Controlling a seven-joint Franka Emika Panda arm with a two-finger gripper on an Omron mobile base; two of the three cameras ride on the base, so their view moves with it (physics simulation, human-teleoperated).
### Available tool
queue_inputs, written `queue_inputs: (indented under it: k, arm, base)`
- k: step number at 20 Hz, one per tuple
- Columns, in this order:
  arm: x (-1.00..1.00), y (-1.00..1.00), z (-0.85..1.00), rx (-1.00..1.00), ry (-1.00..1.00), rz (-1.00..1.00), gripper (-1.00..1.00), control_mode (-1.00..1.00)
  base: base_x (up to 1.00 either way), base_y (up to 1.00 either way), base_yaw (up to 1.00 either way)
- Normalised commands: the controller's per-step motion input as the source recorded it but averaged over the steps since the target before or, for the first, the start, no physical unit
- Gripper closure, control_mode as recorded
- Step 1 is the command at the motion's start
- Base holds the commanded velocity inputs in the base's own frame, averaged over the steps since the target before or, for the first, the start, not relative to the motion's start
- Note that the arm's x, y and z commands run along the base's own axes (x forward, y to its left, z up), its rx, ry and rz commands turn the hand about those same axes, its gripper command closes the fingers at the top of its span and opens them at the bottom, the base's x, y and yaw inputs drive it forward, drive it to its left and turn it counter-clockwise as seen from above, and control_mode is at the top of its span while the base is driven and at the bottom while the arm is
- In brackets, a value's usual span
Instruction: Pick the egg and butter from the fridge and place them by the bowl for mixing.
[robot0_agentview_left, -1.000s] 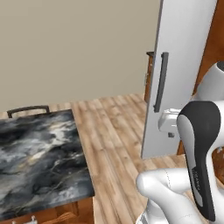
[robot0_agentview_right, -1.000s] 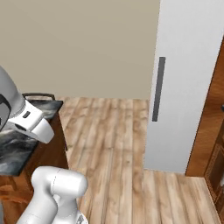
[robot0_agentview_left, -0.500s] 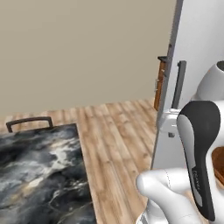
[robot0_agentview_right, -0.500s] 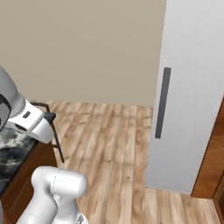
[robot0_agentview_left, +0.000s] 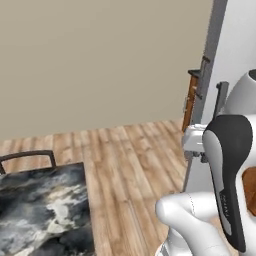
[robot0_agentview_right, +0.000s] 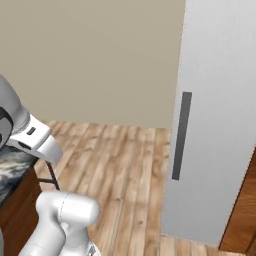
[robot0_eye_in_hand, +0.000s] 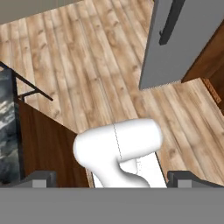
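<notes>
you are on the approach step: nothing is fetched yet, and the fridge (robot0_agentview_right: 220, 115) stands open in front of you, filling the 3 o'clock side of the right base view with its dark handle (robot0_agentview_right: 180, 135) upright near the door's edge. in the left base view the same fridge (robot0_agentview_left: 235, 55) sits at 2 o'clock, past the arm. the egg and butter are presumably behind that open door, and the bowl is not among what you can see. the dark marbled worktop (robot0_agentview_left: 40, 210) lies at 8 o'clock, with wood floor (robot0_agentview_right: 120, 165) between it and the fridge. the fingers (robot0_eye_in_hand: 39, 179) sit far apart at the bottom corners of the hand view, holding nothing. next, drive round the open door to the fridge's inside.
</notes>
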Motion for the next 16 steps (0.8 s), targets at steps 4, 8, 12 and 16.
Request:
queue_inputs:
  k: [4, 8, 12, 16]
  arm:
    - [0.0, 0.0, 0.0, 0.0, 0.0, 0.0, -1.0, 1.0]
    - [0.0, 0.0, 0.0, 0.0, 0.0, 0.0, -1.0, 1.0]
    - [0.0, 0.0, 0.0, 0.0, 0.0, 0.0, -1.0, 1.0]
    - [0.0, 0.0, 0.0, 0.0, 0.0, 0.0, -1.0, 1.0]
  base:
    - [0.68, -0.07, 0.25]
    - [0.76, -0.04, 0.22]
    - [0.77, -0.03, 0.17]
    - [0.81, -0.02, 0.11]
